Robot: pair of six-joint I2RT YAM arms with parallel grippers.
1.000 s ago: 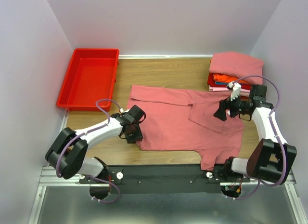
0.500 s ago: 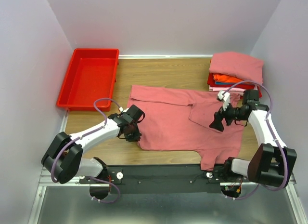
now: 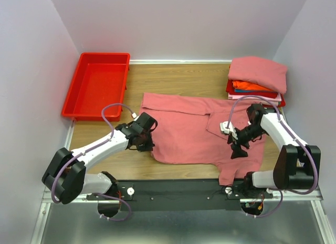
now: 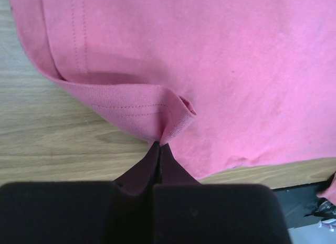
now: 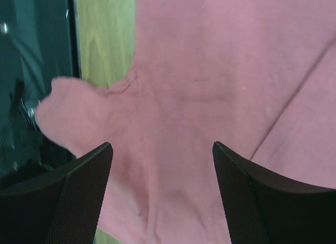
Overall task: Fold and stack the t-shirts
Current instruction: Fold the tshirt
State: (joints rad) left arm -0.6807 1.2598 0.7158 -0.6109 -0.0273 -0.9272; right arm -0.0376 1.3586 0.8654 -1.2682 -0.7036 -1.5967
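Wooden tabletop under salmon t-shirt, pale lilac walls around

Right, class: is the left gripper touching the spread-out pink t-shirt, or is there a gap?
Touching. The left wrist view shows the left gripper shut on a pinched fold at the edge of the t-shirt, cloth bunched at its tips.

from above and behind the arms we look down on the whole tabletop, the arm bases at the bottom edge. our left wrist view sits very close to the shirt at its near hem, its fingers at the bottom of the frame. our right wrist view looks down close on a sleeve by the rail. all three share that shirt.
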